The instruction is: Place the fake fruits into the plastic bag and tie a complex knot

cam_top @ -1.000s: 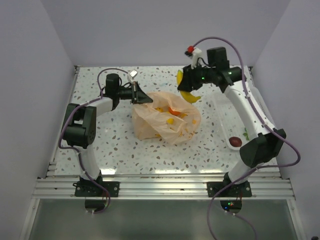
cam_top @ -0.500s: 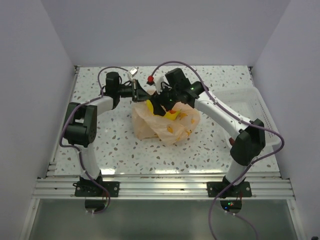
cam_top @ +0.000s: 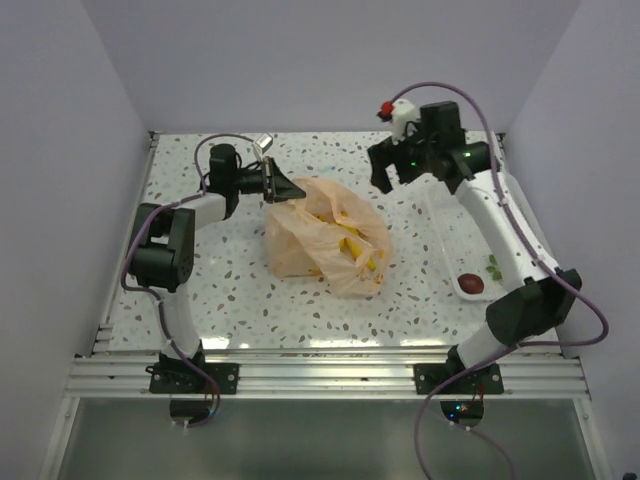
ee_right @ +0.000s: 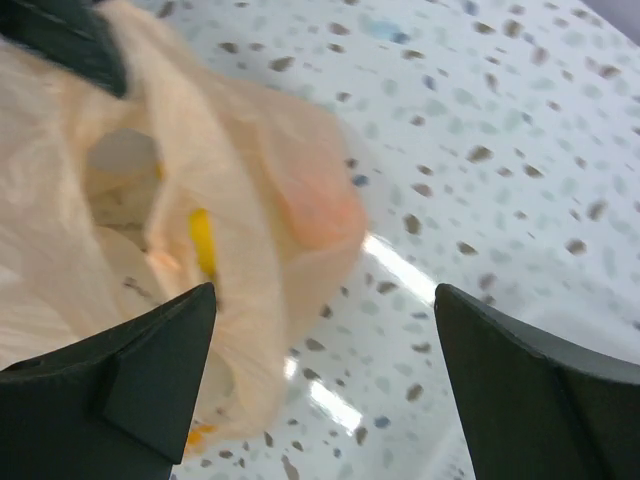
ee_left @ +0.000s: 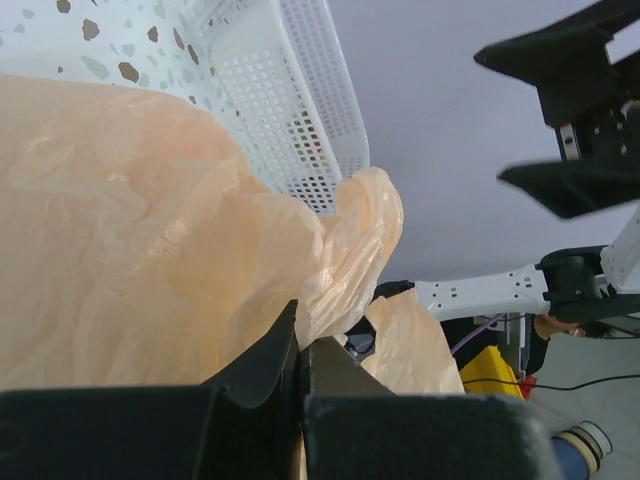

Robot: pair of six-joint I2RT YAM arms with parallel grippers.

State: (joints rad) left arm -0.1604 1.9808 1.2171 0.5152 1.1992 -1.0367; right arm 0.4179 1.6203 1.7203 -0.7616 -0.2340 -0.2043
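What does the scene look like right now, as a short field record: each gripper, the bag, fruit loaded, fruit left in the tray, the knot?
left gripper: shut on the plastic bag's rim, holding it up
right gripper: open, empty, raised between bag and tray
plastic bag: mouth open, handles loose
in bag: yellow fruit pieces show through
tray: dark plum and green piece inside
knot: not tied

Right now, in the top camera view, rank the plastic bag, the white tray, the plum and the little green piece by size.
1. plastic bag
2. white tray, though the right arm hides much of it, so bag versus tray is unsure
3. plum
4. green piece, smallest
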